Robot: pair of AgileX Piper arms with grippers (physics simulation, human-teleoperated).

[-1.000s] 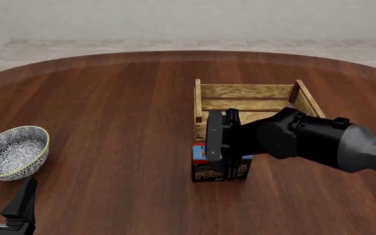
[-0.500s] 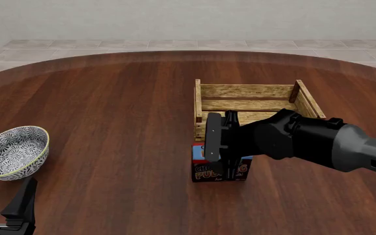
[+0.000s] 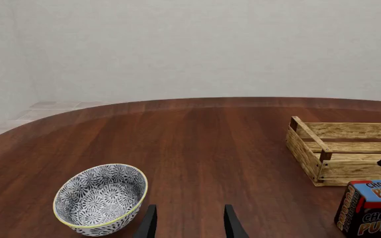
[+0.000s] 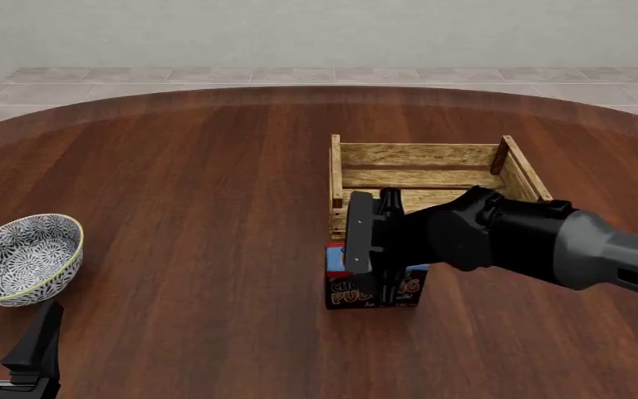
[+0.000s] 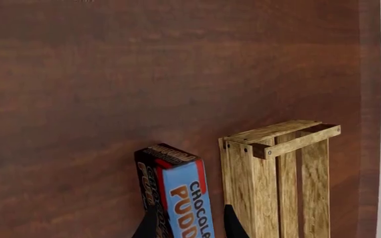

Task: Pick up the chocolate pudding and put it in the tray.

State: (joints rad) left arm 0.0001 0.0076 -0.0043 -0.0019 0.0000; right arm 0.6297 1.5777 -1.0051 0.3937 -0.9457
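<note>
Straddling the chocolate pudding point(image 4: 370, 287), our right hand point(image 4: 385, 283) has fingers apart either side, no clamp yet. Carton stands on the worktop point(image 4: 186, 208) just beside the tray point(image 4: 424, 155); lift and placement remain.

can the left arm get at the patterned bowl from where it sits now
Probably yes. The left hand is open with nothing between its fingers, and the patterned bowl stands close beside it on the table, with nothing between them. The right arm is busy over at the chocolate pudding carton.
</note>
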